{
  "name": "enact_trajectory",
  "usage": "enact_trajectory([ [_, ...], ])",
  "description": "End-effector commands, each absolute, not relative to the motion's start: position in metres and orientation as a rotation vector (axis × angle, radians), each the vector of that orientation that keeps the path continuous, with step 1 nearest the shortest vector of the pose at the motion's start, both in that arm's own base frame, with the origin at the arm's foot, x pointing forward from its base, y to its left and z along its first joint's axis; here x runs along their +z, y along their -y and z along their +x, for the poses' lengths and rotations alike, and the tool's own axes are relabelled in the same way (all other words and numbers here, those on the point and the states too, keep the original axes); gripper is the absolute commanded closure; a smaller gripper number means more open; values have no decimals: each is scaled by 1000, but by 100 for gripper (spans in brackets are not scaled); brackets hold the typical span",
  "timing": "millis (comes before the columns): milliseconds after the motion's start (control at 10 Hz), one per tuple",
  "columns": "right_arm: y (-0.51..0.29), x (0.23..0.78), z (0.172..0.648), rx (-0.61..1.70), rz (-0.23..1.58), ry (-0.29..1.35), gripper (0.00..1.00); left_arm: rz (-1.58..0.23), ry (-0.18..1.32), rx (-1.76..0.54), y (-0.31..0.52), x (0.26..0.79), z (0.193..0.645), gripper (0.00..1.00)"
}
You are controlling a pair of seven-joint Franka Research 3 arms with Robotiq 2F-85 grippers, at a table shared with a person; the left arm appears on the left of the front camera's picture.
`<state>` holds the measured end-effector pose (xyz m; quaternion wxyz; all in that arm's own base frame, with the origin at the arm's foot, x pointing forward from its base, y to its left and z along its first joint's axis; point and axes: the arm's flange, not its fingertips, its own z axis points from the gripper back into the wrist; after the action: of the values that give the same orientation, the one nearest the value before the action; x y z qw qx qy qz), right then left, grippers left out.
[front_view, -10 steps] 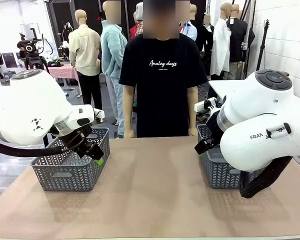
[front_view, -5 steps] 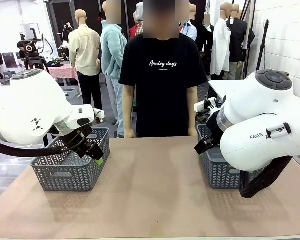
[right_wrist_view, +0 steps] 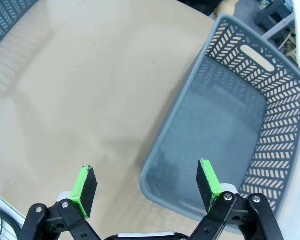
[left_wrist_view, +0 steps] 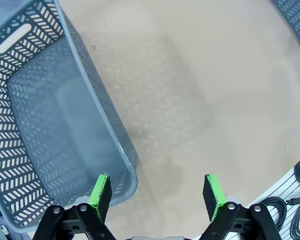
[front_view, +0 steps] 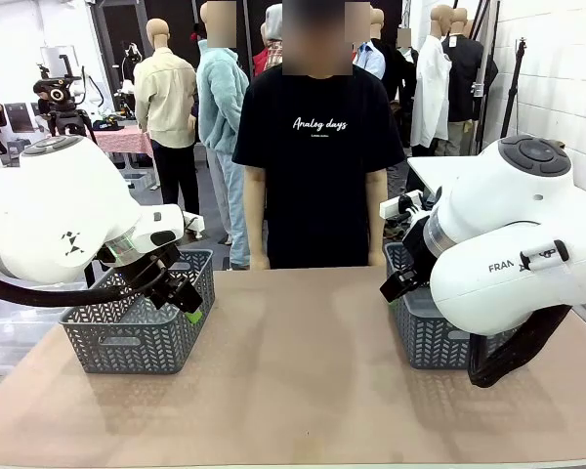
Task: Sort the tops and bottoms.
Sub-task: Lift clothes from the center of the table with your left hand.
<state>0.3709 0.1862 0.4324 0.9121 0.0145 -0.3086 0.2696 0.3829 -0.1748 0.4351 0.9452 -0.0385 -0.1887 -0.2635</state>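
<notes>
The tops and the bottoms are out of view. My left gripper [front_view: 183, 292] hangs open over the inner corner of the left grey basket [front_view: 127, 337]. In the left wrist view its green pads [left_wrist_view: 101, 190] stand wide apart above that basket's rim [left_wrist_view: 92, 102] and the tan table, with nothing between them. My right gripper [front_view: 393, 285] is open too, beside the right grey basket [front_view: 425, 337]. The right wrist view has its green pads [right_wrist_view: 208, 177] spread over the near corner of that basket [right_wrist_view: 225, 125], also holding nothing.
A person in a black T-shirt with white lettering [front_view: 317, 147] stands at the table's far edge, arms down. The tan table [front_view: 293, 371] stretches between the two baskets. A black cable sleeve [front_view: 513, 352] hangs under my right arm.
</notes>
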Motion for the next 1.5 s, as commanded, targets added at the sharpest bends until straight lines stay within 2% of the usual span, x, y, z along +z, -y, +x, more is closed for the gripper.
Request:
enact_trajectory([
  [0, -187, 431, 371, 558, 32, 633, 0, -70, 383, -546, 173, 434, 382, 4],
  [1400, -187, 431, 371, 558, 32, 633, 0, -70, 383, -546, 173, 434, 382, 4],
])
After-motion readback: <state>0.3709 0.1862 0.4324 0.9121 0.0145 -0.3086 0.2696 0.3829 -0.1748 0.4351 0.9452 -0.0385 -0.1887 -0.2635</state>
